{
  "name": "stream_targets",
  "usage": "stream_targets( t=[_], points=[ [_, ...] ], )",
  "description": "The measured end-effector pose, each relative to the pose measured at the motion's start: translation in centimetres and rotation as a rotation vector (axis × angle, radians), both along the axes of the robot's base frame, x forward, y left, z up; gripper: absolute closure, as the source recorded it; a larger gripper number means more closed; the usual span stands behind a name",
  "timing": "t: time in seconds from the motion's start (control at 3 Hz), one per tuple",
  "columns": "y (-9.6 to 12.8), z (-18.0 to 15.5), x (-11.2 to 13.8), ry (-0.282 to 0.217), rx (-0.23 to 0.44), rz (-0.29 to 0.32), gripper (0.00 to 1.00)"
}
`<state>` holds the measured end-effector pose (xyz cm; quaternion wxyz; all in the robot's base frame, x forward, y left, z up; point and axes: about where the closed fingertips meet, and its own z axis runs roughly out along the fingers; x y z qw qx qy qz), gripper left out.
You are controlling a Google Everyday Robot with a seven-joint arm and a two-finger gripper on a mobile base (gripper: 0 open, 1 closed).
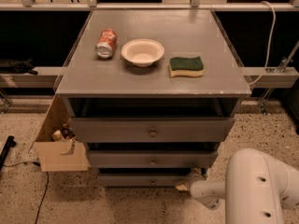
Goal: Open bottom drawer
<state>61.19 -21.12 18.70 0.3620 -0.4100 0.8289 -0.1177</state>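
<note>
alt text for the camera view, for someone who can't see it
The robot's gripper sits low by the right end of the bottom drawer, lowest of three grey drawers. On the cabinet top lie a red can, a white bowl and a green sponge; a cardboard box stands at left.

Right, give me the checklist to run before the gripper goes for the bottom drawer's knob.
1. Bottom drawer picked out as the lowest of three grey fronts: ok.
2. Its knob in view with nothing in front: ok.
3. Gripper lined up on the knob: not ok; it sits low at the drawer front's right end, off to the knob's side.
4. Cardboard box out of the drawer's path: ok; it stands left of the cabinet.
5. Soda can, bowl and sponge back from the top's front edge: ok.
</note>
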Motion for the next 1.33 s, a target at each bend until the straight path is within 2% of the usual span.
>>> stream_targets(
  t=[0.33, 0.67, 1.0, 1.33],
  points=[
    [-0.1, -0.5, 0.3, 0.046, -0.02, 0.055, 0.0],
    [-0.1, -0.6, 0.3, 0.049, -0.021, 0.058, 0.0],
    [0.2, -0.2, 0.0, 0.042, -0.013, 0.042, 0.0],
    [2.6, -0.9, -2.3, 0.031, 0.039, 0.003, 0.0]
  ],
)
